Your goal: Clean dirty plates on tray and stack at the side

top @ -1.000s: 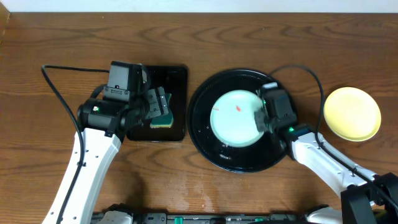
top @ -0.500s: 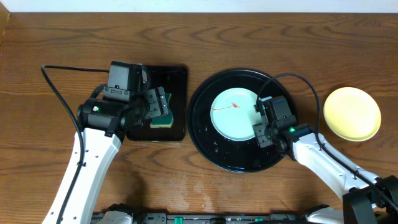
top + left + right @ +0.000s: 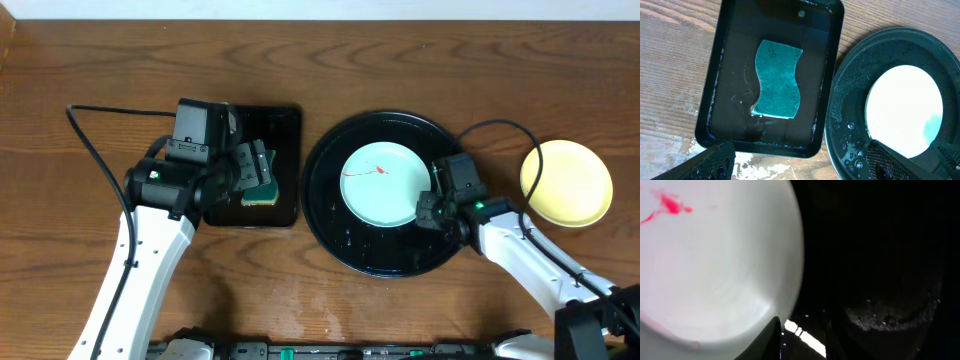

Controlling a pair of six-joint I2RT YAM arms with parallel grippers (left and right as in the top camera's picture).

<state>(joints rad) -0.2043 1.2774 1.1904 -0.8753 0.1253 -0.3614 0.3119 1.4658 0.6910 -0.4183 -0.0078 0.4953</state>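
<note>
While right hand (image 3: 426,208) sits at right edge of pale blue plate (image 3: 385,190), fingers slightly apart, nothing between, plate lies inside round black tray (image 3: 330,215), red smear (image 3: 378,171) on top. Yellow plate (image 3: 566,182) right of tray, on worktop (image 3: 450,60). Left hand (image 3: 258,174) spread wide, empty, above green sponge (image 3: 777,80) in small rectangular tray (image 3: 725,65).
</note>
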